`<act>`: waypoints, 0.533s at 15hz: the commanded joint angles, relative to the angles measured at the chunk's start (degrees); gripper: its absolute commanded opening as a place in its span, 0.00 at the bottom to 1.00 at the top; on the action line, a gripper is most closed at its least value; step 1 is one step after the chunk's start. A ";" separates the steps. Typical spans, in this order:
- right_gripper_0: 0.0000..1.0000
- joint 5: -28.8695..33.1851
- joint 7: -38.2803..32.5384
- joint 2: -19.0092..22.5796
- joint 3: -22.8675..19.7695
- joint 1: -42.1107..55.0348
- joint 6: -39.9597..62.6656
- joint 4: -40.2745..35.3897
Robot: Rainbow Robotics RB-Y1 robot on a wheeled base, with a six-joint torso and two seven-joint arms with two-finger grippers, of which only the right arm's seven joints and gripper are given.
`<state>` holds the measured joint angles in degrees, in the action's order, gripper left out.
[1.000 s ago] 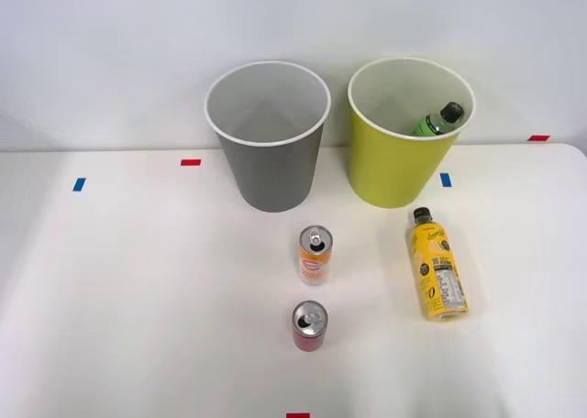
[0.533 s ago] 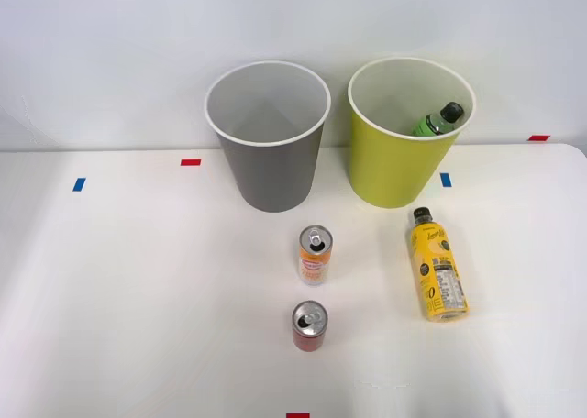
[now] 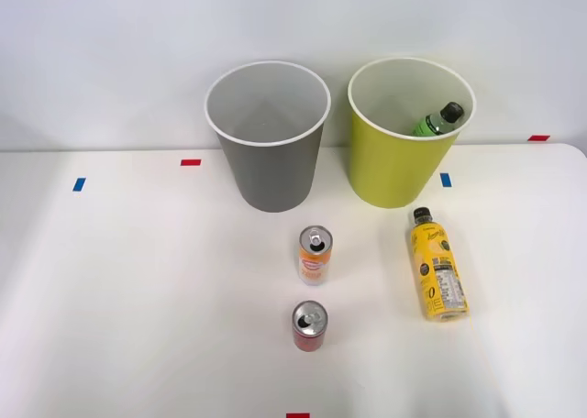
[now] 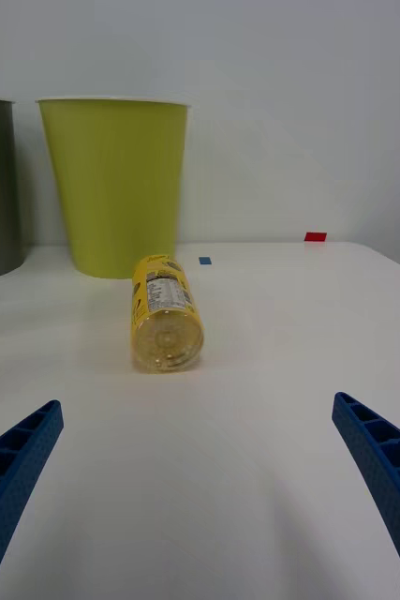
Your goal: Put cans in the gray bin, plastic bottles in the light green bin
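Lying on the table [image 3: 138,290]: yellow bottle [image 3: 437,274], before the light green bin [image 3: 404,161]; green bottle [image 3: 437,121] inside it. Orange can [image 3: 315,254], red can [image 3: 309,324] upright before the gray bin [image 3: 271,161]. Right gripper [image 4: 200,469] spread wide, empty.

On the white table [image 3: 138,280] in front of me: gray bin [image 3: 271,166] and light green bin [image 3: 396,161] upright side by side at the far edge, near but apart, gray one on my left. Green bottle [image 3: 437,121] sits inside the light green bin, leaning on its far-right wall, black cap up. Yellow bottle [image 3: 437,266] lies flat just in front of that bin, cap pointing toward it. Orange-and-white can [image 3: 315,254] stands upright in front of the gray bin; red can [image 3: 309,325] upright too, nearer me, approx in line w/ the first. Red & blue tape marks [image 3: 191,162] dot the table.
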<state>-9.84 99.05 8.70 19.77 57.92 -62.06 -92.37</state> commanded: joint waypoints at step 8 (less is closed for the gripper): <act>1.00 0.00 0.00 0.00 0.00 0.00 0.01 0.00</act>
<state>-9.84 99.05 8.70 19.77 57.92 -62.06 -92.37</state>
